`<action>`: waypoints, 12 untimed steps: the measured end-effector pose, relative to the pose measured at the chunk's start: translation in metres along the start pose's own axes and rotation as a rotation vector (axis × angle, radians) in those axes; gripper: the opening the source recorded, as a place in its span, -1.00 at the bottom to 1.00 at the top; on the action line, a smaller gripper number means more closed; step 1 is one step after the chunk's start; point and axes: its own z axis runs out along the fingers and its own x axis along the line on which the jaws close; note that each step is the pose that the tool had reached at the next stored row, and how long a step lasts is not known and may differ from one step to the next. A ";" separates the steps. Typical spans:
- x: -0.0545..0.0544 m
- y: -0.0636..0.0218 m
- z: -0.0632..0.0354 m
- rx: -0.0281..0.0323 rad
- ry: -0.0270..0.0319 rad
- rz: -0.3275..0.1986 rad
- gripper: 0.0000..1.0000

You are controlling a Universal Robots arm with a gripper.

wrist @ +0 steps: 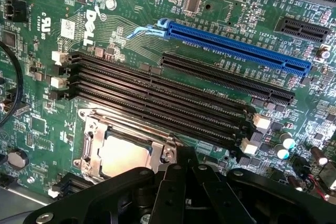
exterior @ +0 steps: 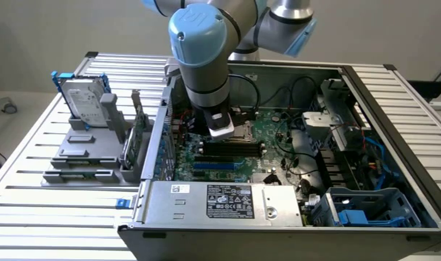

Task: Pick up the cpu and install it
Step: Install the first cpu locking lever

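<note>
1. We see one cpu (wrist: 122,157) – its pale metal top lies inside the one socket frame (wrist: 92,129) on the motherboard (wrist: 131,30).
2. One pincer (wrist: 181,192) hangs just over the socket's edge; it is shut.
3. Beside the socket run four black memory slots (wrist: 157,98) – and one blue slot (wrist: 236,51).

The open computer case (exterior: 293,163) sits on the worktop (exterior: 53,217), taking the centre and right of the exterior view. Inside it lies the motherboard (exterior: 235,147), with the power supply (exterior: 220,202) along the near wall and a drive cage (exterior: 372,209) at lower right. A fixture (exterior: 89,157) at the frame's left holds the hard drive (exterior: 86,100) upright. The arm (exterior: 205,65) reaches down from top centre over the board. In the wrist view, the cpu (wrist: 123,156) lies in its socket (wrist: 94,135) beside the memory slots (wrist: 157,100).
</note>
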 end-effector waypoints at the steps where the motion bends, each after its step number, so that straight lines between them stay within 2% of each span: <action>1: 0.000 -0.0001 0.0003 -0.0014 -0.0005 0.000 -0.79; 12: 0.000 -0.0011 0.0042 -0.0159 -0.0059 -0.002 -0.79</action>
